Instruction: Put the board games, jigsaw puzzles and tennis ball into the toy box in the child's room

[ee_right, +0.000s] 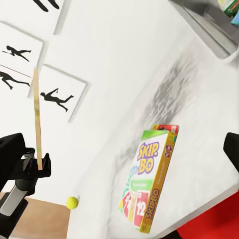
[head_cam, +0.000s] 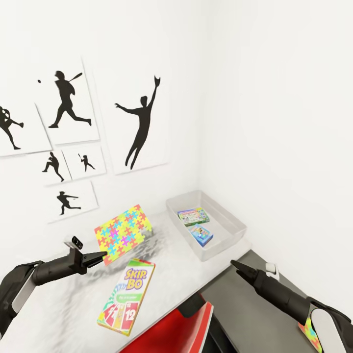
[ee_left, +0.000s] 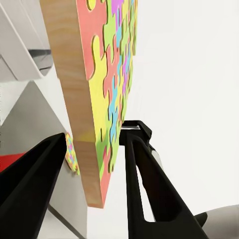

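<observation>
Head view: I am holding one jigsaw puzzle point(head_cam: 123, 230) up off the table point(head_cam: 59, 304), my left gripper point(head_cam: 101, 256) pinching its lower corner, the square tilted. The toy box point(head_cam: 234, 224) is sitting at the far right end of the table, against the wall corner, with two game boxes point(head_cam: 197, 224) already lying inside. The SKIP-BO box point(head_cam: 127, 296) is lying flat on the table near the front edge, by the red chair point(head_cam: 184, 329). My right gripper point(head_cam: 235, 265) is hanging over the dark lower unit point(head_cam: 250, 314); whether it is open I cannot tell.

Left wrist view: both fingers point(ee_left: 144, 174) are pressing the puzzle's two faces near one corner. It looks a stiff, thin, light board; I judge a corner hold may let it swing.

Right wrist view: the tennis ball point(ee_right: 72, 202) is resting near the table's edge, beyond the SKIP-BO box. The mottled top looks smooth, so the ball may roll. White walls are carrying the silhouette pictures point(ee_right: 59, 94).
</observation>
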You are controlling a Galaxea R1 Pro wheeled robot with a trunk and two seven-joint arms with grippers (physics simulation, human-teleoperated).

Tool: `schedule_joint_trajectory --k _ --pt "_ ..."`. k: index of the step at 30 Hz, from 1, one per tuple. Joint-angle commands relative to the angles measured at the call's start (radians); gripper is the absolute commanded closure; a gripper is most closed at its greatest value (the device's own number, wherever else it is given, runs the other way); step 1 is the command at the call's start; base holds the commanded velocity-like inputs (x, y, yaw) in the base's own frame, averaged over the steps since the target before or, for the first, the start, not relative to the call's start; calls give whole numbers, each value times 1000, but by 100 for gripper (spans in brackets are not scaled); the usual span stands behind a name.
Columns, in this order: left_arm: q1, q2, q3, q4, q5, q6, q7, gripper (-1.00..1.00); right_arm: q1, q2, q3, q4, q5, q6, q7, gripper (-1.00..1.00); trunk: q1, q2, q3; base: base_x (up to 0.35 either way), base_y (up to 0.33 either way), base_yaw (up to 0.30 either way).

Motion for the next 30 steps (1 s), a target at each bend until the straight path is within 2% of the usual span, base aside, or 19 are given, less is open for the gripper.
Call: schedule_joint_trajectory --k 1,30 --pt "-1 0 -1 0 1 10 -3 100 -1 0 -2 0 2 5 4 -100 1 -2 -2 56 -10 0" --pt "-1 0 -1 0 1 11 -5 100 -1 -10 -6 -1 -3 8 14 -100 1 -2 -2 4 -1 0"
